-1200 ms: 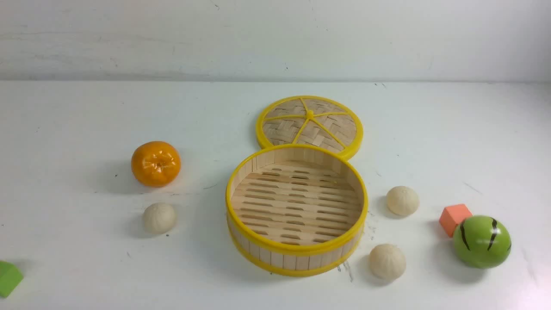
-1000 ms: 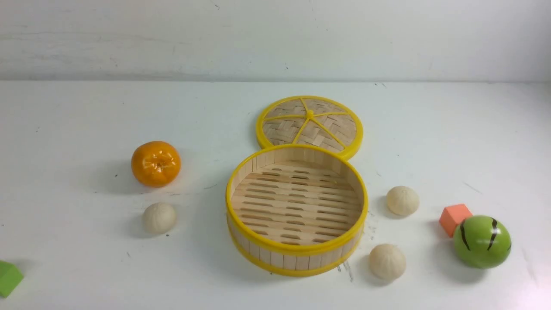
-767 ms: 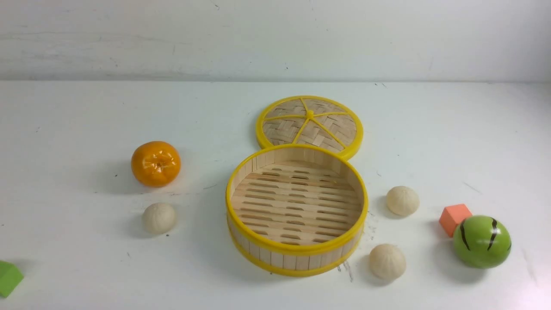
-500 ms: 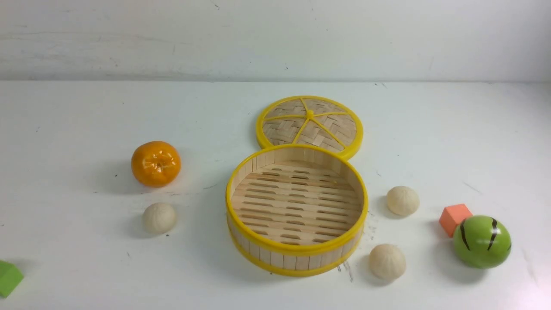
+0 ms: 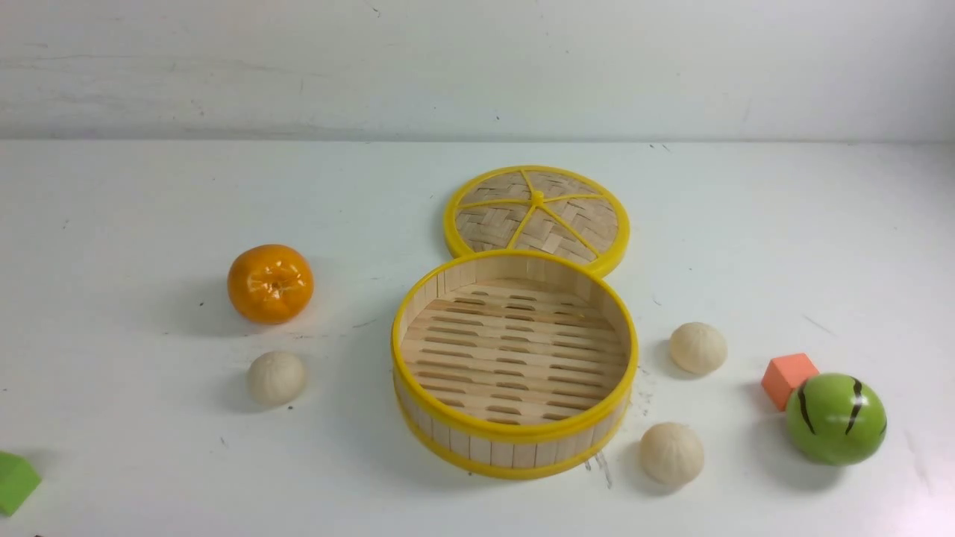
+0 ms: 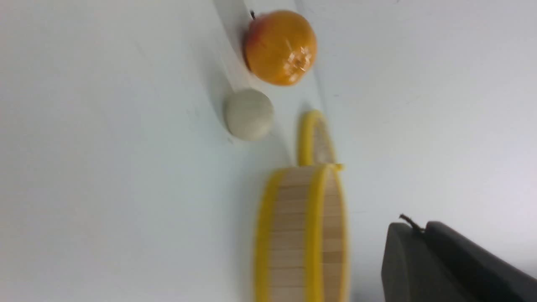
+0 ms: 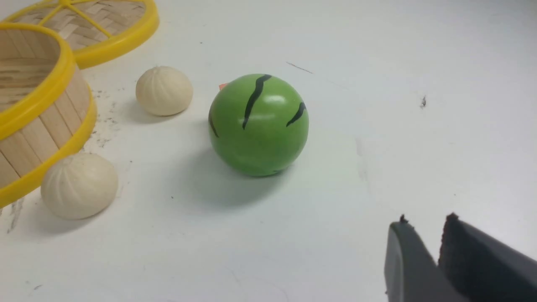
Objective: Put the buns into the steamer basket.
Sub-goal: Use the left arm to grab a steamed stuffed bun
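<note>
White table [image 5: 134, 201], scuffed. 9 loose items on it. Woven lid [image 5: 536, 218] lies flat at centre rear (yellow rim and spokes). Glossy orange [image 5: 270, 283] sits left. Green ball [image 5: 835, 418] with black stripes is far right. Orange-red cube [image 5: 788, 379] is just behind it, possibly touching. Green block [image 5: 15, 481] is cut off at the left edge.
</note>
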You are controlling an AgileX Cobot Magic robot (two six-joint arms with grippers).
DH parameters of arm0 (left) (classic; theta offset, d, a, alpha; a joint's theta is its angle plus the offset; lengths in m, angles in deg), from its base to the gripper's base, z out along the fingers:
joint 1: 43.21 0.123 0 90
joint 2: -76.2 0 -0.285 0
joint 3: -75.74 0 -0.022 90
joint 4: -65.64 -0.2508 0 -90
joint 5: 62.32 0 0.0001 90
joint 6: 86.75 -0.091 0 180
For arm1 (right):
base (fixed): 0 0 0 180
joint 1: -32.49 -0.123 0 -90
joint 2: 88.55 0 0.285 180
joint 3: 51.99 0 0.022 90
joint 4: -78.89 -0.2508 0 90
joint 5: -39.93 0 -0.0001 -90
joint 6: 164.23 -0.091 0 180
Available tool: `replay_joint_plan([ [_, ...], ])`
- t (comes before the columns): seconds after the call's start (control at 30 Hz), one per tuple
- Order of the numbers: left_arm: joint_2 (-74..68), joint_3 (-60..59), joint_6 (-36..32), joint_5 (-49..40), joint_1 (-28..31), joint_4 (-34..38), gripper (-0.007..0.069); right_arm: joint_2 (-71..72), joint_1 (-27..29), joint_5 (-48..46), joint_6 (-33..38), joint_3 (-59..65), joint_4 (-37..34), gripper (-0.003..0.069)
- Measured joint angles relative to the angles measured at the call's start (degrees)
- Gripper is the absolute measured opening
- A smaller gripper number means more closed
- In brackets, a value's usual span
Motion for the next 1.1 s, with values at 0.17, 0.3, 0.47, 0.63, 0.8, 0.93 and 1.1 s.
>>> replay_joint_plan([
  [0.17, 0.0, 0.0, 2.7, 0.8, 0.0, 6.0, 0.004, 0.0, 0.0, 0.0, 0.0, 0.0, 0.0, 0.0142],
  [0.3, 0.0, 0.0, 2.2, 0.9, 0.0, 6.6, 0.0046, 0.0, 0.0, 0.0, 0.0, 0.0, 0.0, 0.0146],
  [0.47, 0.0, 4.7, -10.9, -5.1, 0.0, 5.2, 0.0048, 0.0, 0.0, 0.0, 0.0, 0.0, 0.0, 0.0147],
  [0.63, -10.0, 23.5, -22.9, -24.5, 0.0, -9.4, -0.0014, 0.0, 0.0, 0.0, 0.0, 0.0, 0.0, 0.0153],
  [0.8, -30.2, 39.9, -30.5, -38.5, 0.0, -28.0, -0.0014, 0.0, 0.0, 0.0, 0.0, 0.0, 0.0, 0.0161],
  [0.93, -43.9, 49.8, -36.6, -43.4, -0.4, -35.0, -0.0014, 0.0, 0.0, 0.0, 0.0, 0.0, 0.0, 0.0166],
  [1.1, -57.7, 58.0, -38.0, -44.5, -5.5, -35.9, -0.0009, 0.0, 0.0, 0.0, 0.0, 0.0, 0.0, 0.0172],
])
